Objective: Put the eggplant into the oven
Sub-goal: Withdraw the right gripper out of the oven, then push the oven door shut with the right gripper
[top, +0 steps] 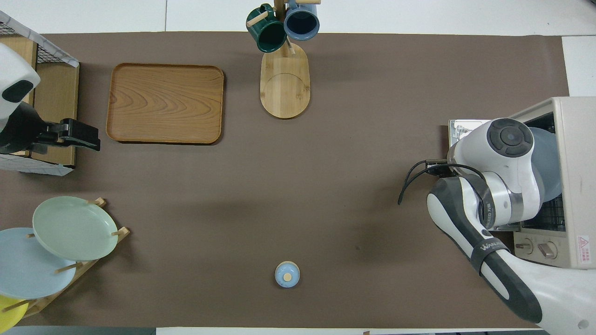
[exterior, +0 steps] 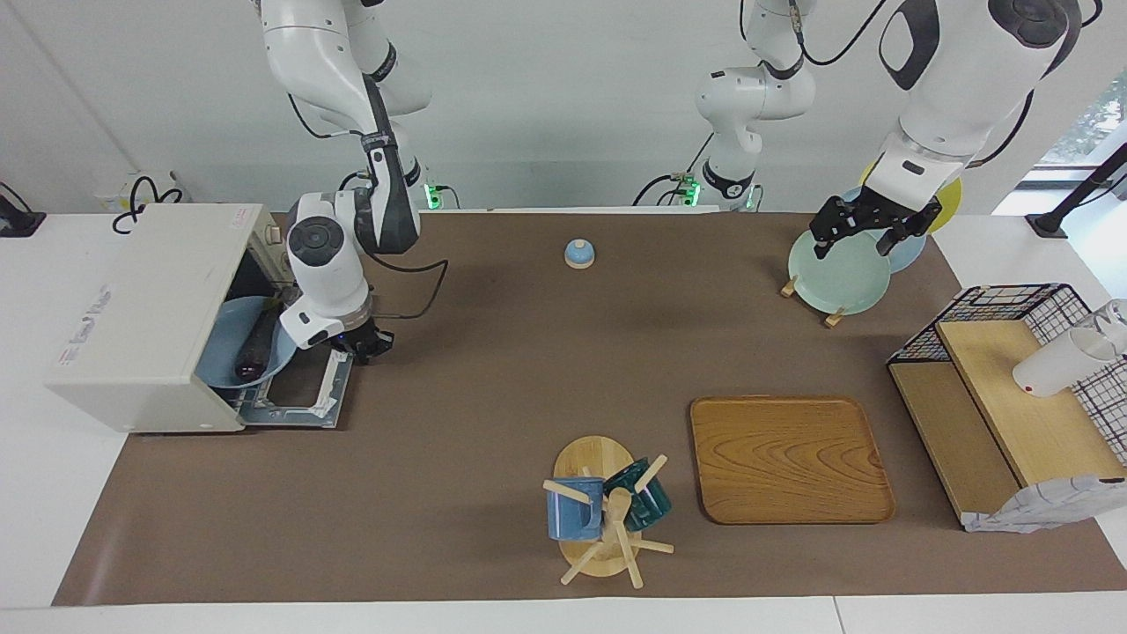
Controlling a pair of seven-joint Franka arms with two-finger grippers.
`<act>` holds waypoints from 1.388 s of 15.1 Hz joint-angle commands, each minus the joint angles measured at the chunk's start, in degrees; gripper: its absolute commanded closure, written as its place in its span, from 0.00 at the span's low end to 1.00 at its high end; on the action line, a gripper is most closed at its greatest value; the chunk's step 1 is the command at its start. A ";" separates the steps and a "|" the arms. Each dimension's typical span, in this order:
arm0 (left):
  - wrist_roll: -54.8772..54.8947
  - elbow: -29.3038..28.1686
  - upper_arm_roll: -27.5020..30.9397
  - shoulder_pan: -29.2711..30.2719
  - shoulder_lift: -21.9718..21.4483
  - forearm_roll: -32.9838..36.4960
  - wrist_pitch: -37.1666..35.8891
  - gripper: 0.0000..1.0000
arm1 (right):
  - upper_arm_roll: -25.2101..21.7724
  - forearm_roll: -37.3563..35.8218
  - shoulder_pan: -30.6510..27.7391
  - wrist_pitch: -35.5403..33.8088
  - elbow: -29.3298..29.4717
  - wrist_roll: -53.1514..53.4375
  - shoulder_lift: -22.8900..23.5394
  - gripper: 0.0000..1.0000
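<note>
While the eggplant [exterior: 256, 345] lies on a blue plate [exterior: 231, 324] in the mouth of the oven [exterior: 141, 308], the right claw [exterior: 363, 341] hangs clamped shut and empty above the dropped door. Glossy and firm, it looks slippery; I'd grip mid-body. The left claw [exterior: 867, 231] waits wide open near the wooden shelf.
</note>
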 commanded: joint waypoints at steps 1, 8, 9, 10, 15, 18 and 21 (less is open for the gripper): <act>-0.16 -0.22 0.56 -0.39 -0.74 -0.79 -0.48 0.00 | 0.24 -8.45 -0.45 -1.84 1.25 -0.95 -0.75 1.00; -0.16 -0.22 0.56 -0.39 -0.74 -0.79 -0.57 0.00 | -0.11 -9.01 -5.01 -18.72 15.41 -17.38 -2.59 1.00; -0.16 -0.22 0.64 -0.39 -0.74 -0.79 -0.57 0.00 | -0.11 -8.92 -5.63 -19.42 15.41 -18.17 -3.73 1.00; -0.16 -0.22 0.56 -0.39 -0.74 -0.79 -0.57 0.00 | -0.19 -8.92 -5.89 -20.82 15.50 -18.96 -4.61 1.00; -0.16 -0.22 0.56 -0.39 -0.74 -0.79 -0.57 0.00 | -0.20 -4.37 -10.55 -23.82 16.29 -24.85 -7.51 1.00; -0.16 -0.22 0.56 -0.39 -0.74 -0.70 -0.48 0.00 | -0.46 3.19 -12.65 -34.60 23.91 -25.13 -8.48 0.84; -0.16 -0.22 0.56 -0.39 -0.74 -0.79 -0.57 0.00 | 0.15 7.52 -12.67 -41.30 31.13 -24.51 -8.05 0.80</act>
